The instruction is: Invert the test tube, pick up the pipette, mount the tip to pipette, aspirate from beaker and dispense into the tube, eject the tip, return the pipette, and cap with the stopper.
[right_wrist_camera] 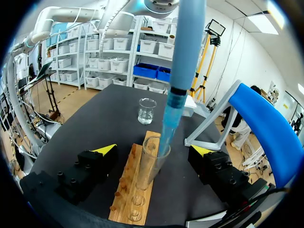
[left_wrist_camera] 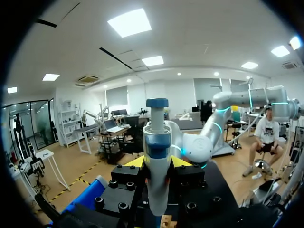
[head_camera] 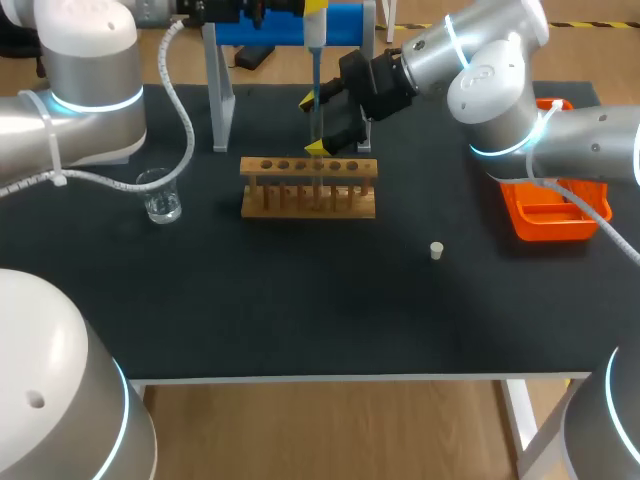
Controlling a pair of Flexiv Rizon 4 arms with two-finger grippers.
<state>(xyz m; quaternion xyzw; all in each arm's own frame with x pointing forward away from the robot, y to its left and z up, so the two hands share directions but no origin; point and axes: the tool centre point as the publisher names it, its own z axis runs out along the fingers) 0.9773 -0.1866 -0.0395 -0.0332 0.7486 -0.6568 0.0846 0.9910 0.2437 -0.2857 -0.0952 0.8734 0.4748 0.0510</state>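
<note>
Pipette (left_wrist_camera: 156, 142) gripped by left tool (left_wrist_camera: 157, 162); right wrist view shows right tool (right_wrist_camera: 154, 149) spread astride tube (right_wrist_camera: 150, 164).

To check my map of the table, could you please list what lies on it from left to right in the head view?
Glass beaker → wooden test tube rack → white stopper → orange tray. The pipette and tube overlap the rack, so I left them out.

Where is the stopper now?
Head view: the stopper stands alone on the table, right of the rack, left of the tray.
</note>
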